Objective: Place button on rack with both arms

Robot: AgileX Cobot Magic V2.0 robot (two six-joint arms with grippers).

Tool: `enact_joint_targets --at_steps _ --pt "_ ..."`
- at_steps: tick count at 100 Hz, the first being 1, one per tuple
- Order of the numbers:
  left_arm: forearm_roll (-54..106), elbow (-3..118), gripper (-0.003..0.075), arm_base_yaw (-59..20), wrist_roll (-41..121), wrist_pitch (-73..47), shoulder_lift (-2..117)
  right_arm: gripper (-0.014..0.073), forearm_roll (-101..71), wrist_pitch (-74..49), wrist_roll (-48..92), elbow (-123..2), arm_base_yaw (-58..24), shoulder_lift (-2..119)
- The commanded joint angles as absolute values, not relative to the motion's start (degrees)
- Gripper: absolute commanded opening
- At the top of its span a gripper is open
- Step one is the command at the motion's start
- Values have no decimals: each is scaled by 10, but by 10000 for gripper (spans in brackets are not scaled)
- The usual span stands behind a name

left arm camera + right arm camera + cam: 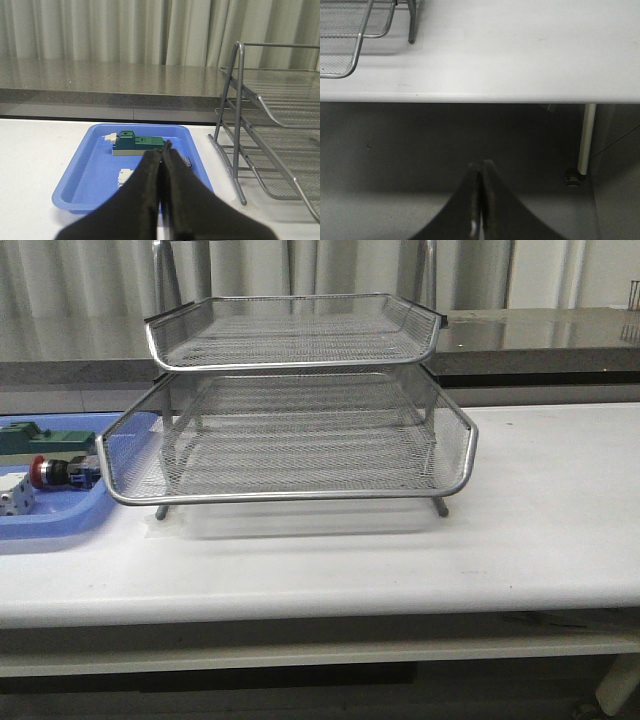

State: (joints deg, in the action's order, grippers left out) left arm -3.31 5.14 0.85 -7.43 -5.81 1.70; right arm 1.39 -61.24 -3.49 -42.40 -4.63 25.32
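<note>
Two tiers of silver wire mesh, stacked as a letter-tray rack [290, 430], standing on thin legs mid white tabletop [540, 530], lower tray jutting out toward the near edge. Left of rack, just beside it, flat blue plastic tray [60, 525], its right edge tucked under the jutting mesh tray. Inside blue tray, small push-button switch [62, 473] lying on its side: red mushroom cap to the left, black-and-silver body, blue end block to the right, near the tray's right part. Farther back in same tray, green block [137, 143]; at the near left, white cube-like piece [15, 496], just beside the red cap. Left claw [161, 165], black, fingers pressed together with nothing between, hovering near side of blue tray, pointed toward green block. Right claw [481, 172], black, likewise closed together and empty, held off the tabletop's near edge, above its level, rack's corner in view far left. No arms visible in front view.
</note>
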Motion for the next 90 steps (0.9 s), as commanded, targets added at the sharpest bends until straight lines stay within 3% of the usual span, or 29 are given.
enact_joint_targets --at_steps 1,42,65,90 --pt "-25 115 -21 11 -77 -24 67 -115 18 -580 -35 -443 -43 256" --pt "-52 396 -21 11 -80 -124 386 -115 18 -580 -35 -443 -43 256" --pt "-52 498 -21 11 -72 -126 545 -115 18 -580 -35 -443 -43 256" --pt "-52 582 -21 11 39 -160 681 -115 18 -580 -35 -443 -43 256"
